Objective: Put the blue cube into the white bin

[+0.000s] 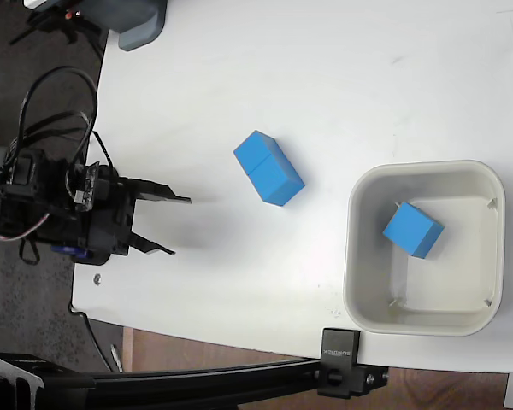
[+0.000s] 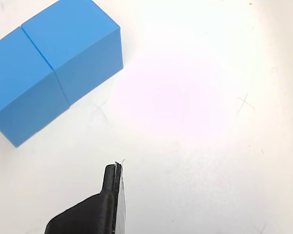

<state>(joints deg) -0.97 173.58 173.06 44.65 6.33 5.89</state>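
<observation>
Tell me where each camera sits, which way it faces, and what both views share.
Fixed view: overhead, looking straight down on the table; the arm and open hand show at left, the white bin holding one blue cube at right.
Wrist view: rides the arm, looking down at the tabletop; one black finger shows at the bottom edge.
Shared: the pair of touching blue cubes.

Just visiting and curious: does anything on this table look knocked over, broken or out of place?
Nothing stands out. One blue cube lies skewed inside the white bin, two more sit pressed together on the table, and the open gripper holds nothing.
</observation>
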